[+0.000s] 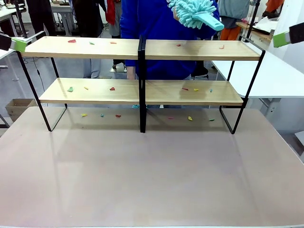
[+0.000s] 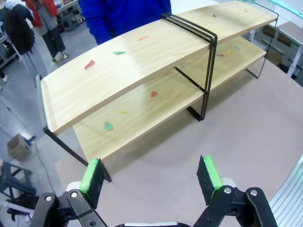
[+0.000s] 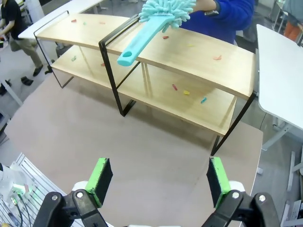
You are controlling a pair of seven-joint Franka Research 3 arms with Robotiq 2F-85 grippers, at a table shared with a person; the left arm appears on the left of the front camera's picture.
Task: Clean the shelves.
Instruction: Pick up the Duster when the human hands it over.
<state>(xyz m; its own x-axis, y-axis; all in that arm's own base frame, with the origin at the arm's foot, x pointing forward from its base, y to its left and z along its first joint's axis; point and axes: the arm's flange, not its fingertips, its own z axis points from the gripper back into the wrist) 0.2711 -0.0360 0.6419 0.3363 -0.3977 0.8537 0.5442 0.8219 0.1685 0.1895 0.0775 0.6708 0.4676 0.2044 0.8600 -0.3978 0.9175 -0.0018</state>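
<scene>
You find the shelves (image 1: 95,47) on the far half of the table (image 1: 152,180), two boards on one central upright; the front view lets you count the paper scraps (image 1: 71,41): six on the upper board, six on the lower, six on the tabletop beneath; the right wrist view adds the full handle of one turquoise duster (image 3: 142,35), held by a person (image 1: 147,19) over the upper board; each wrist view shows its own tool, left gripper (image 2: 150,170) and right gripper (image 3: 158,177), jaws spread wide, gripping nothing.
</scene>
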